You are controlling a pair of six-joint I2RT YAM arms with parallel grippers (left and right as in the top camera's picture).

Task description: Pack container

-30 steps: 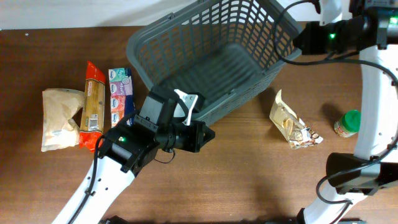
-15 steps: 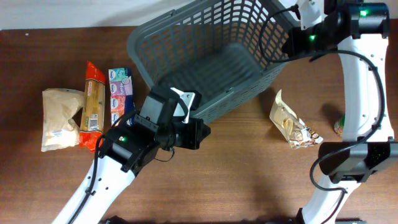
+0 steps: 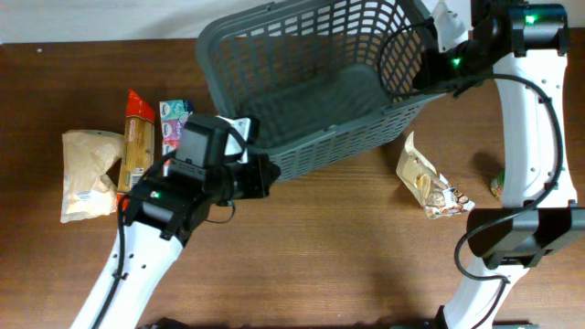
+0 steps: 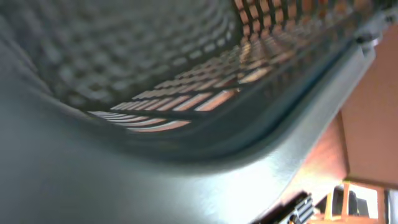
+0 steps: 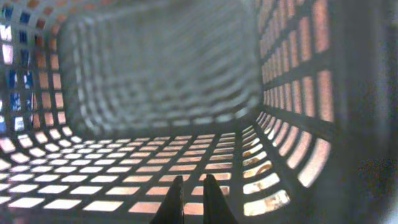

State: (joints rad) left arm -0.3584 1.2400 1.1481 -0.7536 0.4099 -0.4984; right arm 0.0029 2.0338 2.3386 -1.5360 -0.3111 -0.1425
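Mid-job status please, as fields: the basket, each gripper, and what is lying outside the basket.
basket: dark grey, empty, appears tilted, at the table's far side
left gripper: shut, outside the basket's near-left rim corner
right gripper: shut, apparently on the basket's far-right rim
left of basket: beige bag, orange packet, printed carton partly under the left arm
right of basket: snack pouch; green-lidded jar, mostly hidden behind the right arm
packed: nothing yet
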